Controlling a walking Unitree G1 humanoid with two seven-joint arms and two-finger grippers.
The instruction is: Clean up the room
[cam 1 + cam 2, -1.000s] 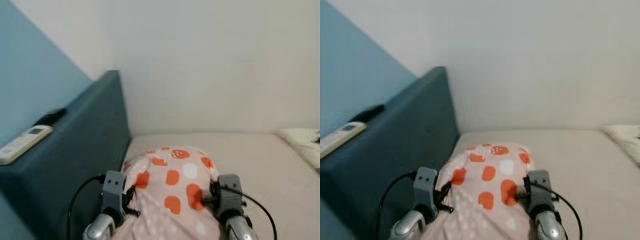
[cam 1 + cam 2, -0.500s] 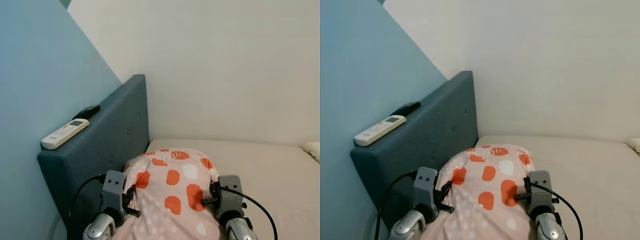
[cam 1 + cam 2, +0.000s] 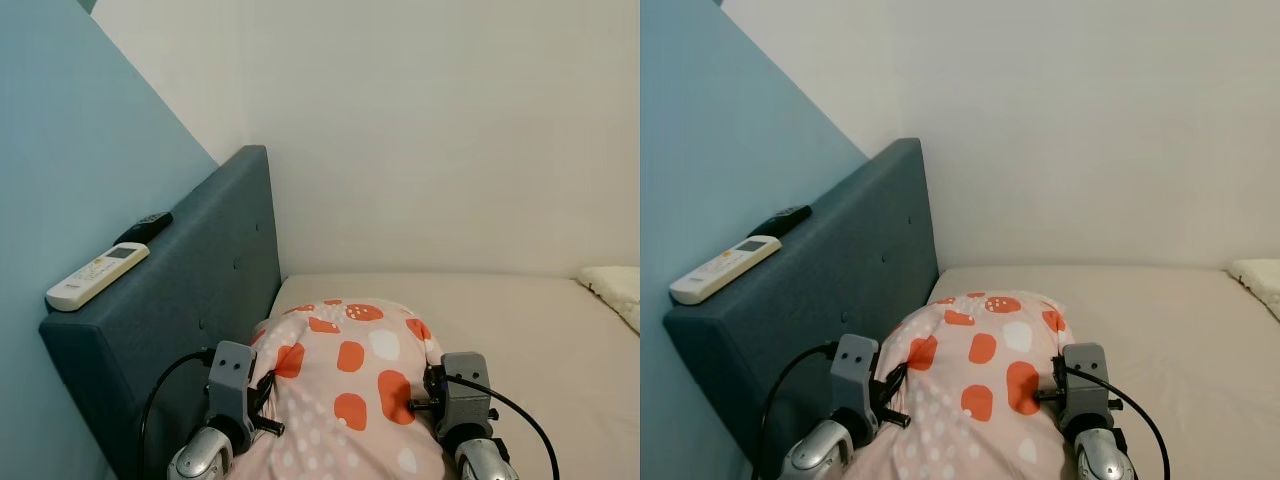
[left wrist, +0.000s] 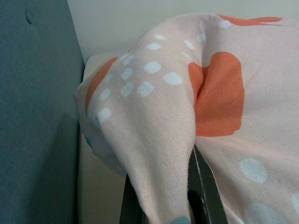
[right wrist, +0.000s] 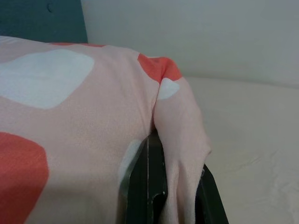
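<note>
I'm holding the pink spotted pillow [image 3: 345,385] up just beside the blue headboard [image 3: 190,290], above the bed [image 3: 1160,310]. My left hand [image 4: 161,205] pinches a fold of its fabric; my right hand [image 5: 163,186] pinches the opposite corner. On the headboard's top lie a white remote [image 3: 97,276] and a black remote [image 3: 143,227].

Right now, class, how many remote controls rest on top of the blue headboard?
2: a white remote near the headboard's front end, and a black remote just behind it, closer to the wall.

No legible text anywhere.
</note>
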